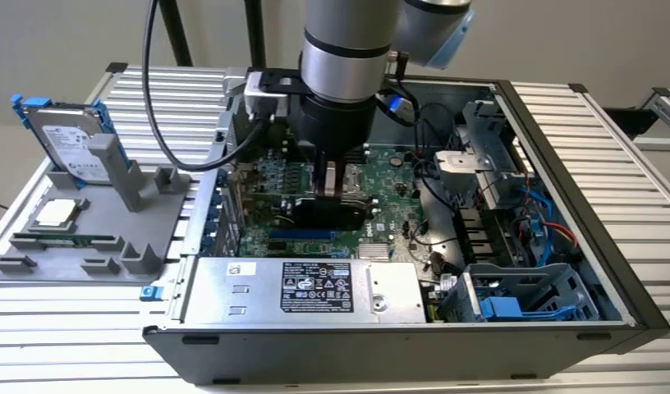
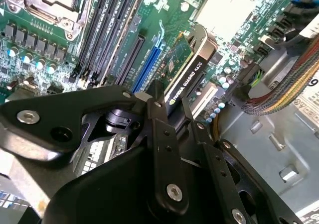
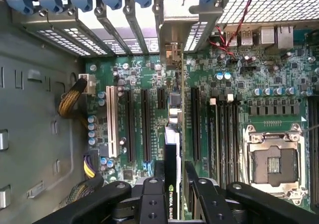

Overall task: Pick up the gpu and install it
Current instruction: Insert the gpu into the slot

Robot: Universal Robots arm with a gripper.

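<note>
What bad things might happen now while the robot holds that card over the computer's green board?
1. The gpu hangs edge-down in the gripper just above the slots; slightly off line, it may miss the slot and scrape the motherboard.
2. Only its top edge is pinched, so it might tilt or slip.
3. Loose cables beside the arm might snag.

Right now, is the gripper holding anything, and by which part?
Yes. The gripper is shut on the gpu, pinching its upper edge, with the card standing on edge above the motherboard slots.
</note>
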